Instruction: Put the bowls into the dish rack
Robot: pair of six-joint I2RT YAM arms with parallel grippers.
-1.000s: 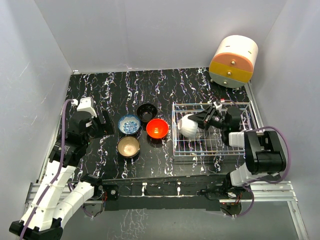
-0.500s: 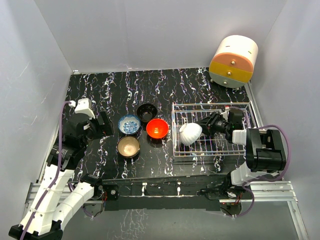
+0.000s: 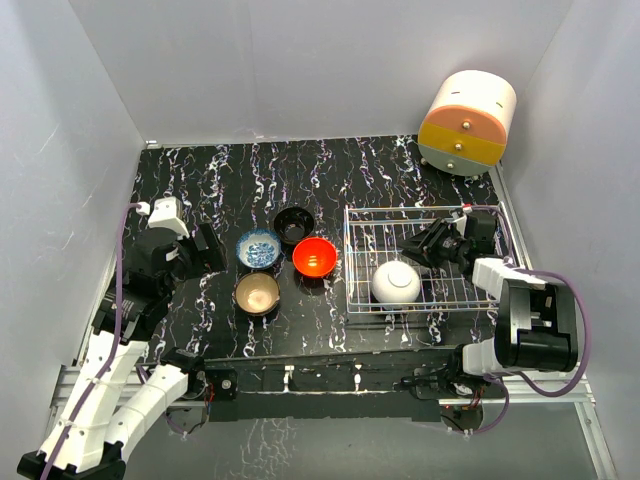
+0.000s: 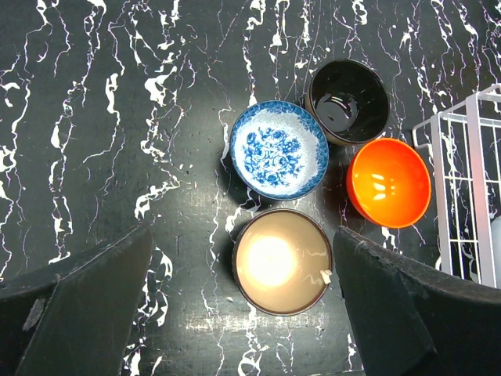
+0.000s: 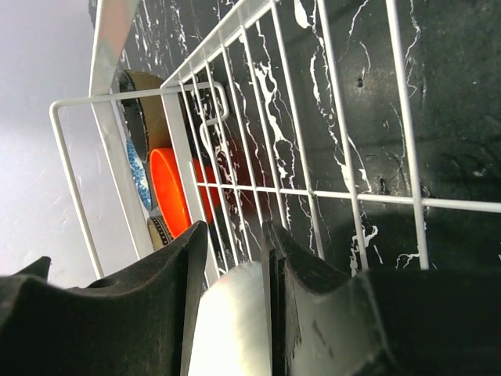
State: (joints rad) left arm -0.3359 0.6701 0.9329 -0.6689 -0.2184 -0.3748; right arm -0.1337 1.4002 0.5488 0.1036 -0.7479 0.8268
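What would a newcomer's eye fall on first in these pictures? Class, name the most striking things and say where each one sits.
The bright red-orange bowl jumps out against the black marbled table, just left of the dish rack. Next comes the white bowl, alone inside that wire rack, towards its near side. The cream-and-orange drawer cabinet stands at the table's far right corner.

A cream-and-orange drawer cabinet (image 3: 467,122) (small knobs) sits on the marbled table's (image 3: 250,170) far right corner.
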